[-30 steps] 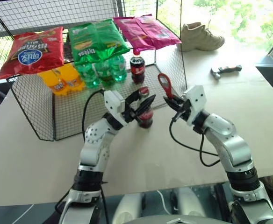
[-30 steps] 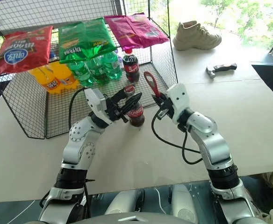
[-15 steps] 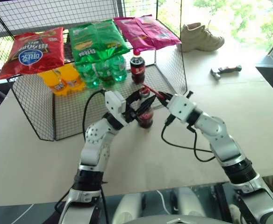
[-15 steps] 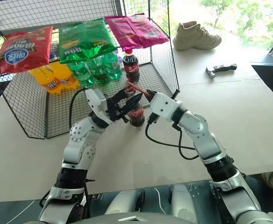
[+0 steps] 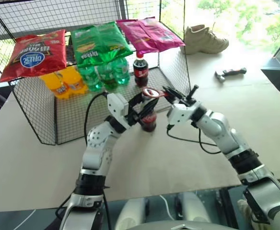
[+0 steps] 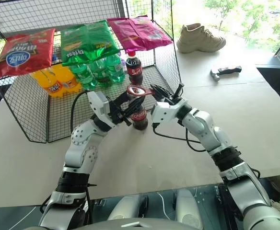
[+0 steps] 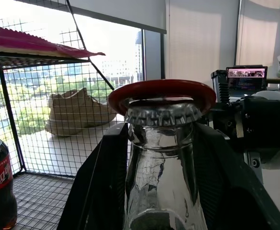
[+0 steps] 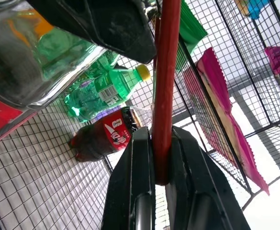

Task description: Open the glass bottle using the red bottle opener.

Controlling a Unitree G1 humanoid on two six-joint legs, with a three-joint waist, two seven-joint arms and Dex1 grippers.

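The left gripper (image 5: 142, 106) clamps the small clear-glass cola bottle (image 5: 148, 120); the right gripper (image 5: 171, 96), pinching the flat red bottle opener (image 5: 152, 92), rests its ring on the cap.

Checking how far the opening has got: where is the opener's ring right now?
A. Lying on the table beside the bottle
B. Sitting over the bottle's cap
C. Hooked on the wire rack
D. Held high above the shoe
B: in the left wrist view the opener's red ring sits around the crimped cap of the bottle.
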